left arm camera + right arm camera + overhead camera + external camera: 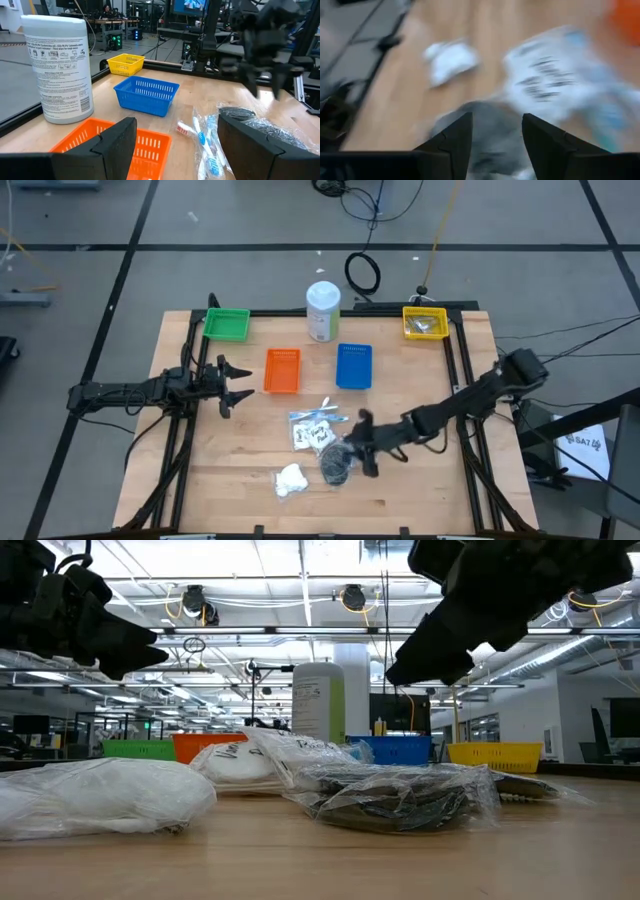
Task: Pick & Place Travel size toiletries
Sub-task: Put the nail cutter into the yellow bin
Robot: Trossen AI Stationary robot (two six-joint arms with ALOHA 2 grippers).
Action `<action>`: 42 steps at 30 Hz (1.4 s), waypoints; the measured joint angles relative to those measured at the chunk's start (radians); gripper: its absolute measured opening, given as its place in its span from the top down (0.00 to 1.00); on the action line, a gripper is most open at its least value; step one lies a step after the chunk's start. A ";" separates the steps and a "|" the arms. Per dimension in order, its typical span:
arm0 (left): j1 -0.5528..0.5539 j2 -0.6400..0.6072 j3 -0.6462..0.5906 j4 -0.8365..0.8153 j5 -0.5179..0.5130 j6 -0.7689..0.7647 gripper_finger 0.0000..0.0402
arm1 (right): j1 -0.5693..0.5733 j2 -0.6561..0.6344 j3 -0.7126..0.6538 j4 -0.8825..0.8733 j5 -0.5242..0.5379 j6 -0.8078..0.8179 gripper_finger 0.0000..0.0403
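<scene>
The toiletries lie in a loose cluster near the table's near edge. A clear printed sachet (312, 428) lies flat, a dark grey puff in clear wrap (337, 463) sits beside it, and a white fluffy wad (291, 480) rests nearer the front. My right gripper (362, 444) hangs open above the grey puff (492, 127) and is well clear of the table in the low view (440, 640). My left gripper (236, 381) waits open by the orange tray, raised off the table (175, 131). A sachet with toothbrushes (205, 145) lies ahead of it.
A tall white bottle with a green label (323, 310) stands at the far side. Green (227, 324), orange (282, 370), blue (354, 366) and yellow (425, 323) trays sit across the far half. Bare wood lies near the front right corner.
</scene>
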 joint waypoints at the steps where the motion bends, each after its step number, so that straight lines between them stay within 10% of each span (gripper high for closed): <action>1: 0.000 0.000 0.000 0.000 0.000 0.000 0.32 | 0.001 0.026 0.014 0.010 -0.044 -0.001 0.60; 21: 0.000 0.000 0.000 0.000 0.000 0.000 0.32 | -0.142 0.112 0.029 -0.351 -0.202 0.187 0.60; 42: 0.000 0.000 0.000 0.000 0.000 0.000 0.32 | -0.124 -0.131 -0.051 -0.617 0.188 0.325 0.60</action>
